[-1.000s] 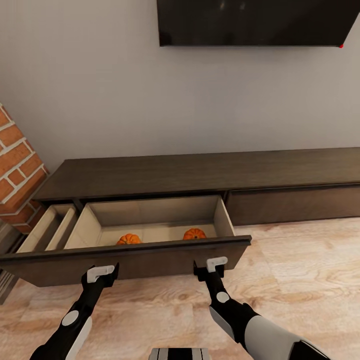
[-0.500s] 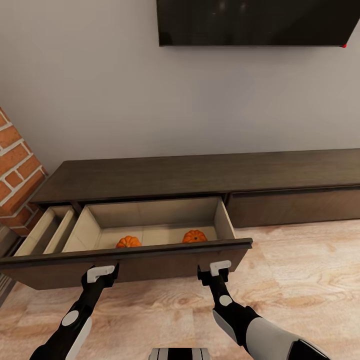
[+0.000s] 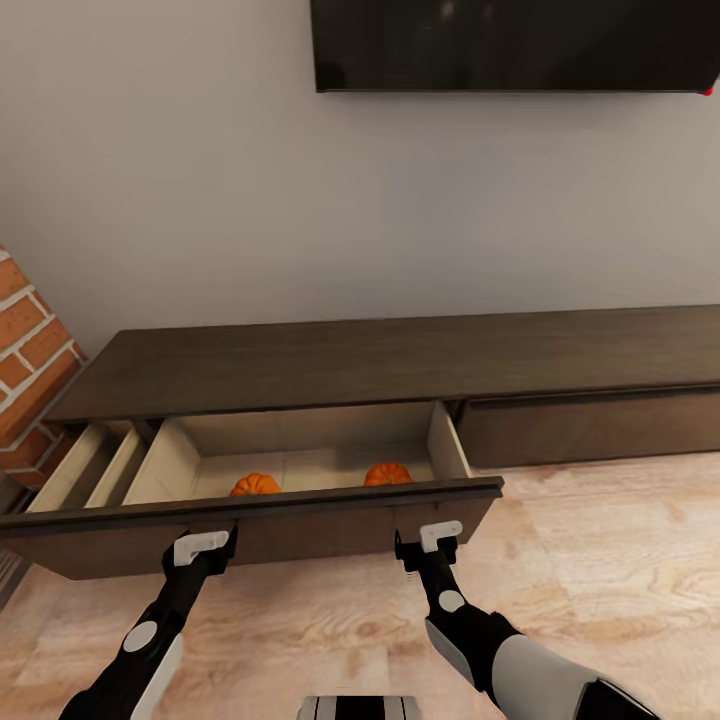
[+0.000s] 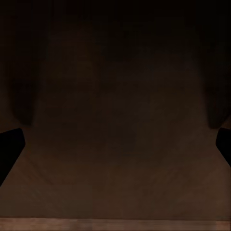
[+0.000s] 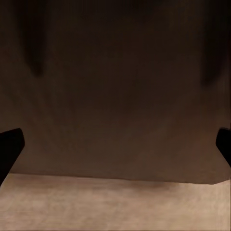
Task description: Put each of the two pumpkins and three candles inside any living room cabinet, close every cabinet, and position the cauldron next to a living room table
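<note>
We count 2 pumpkins inside the pulled-out drawer of the cabinet, behind its front panel. Our 2 grippers, left gripper and right gripper, sit against that panel, each with fingers spread wide apart, holding nothing.

We are in a living room of a home. A dark flat screen hangs on the plain grey wall, and under it stands a long, low dark-brown cabinet with one wide drawer pulled out. The floor is light wood, and at the left we see a red brick corner, perhaps a fireplace.
</note>
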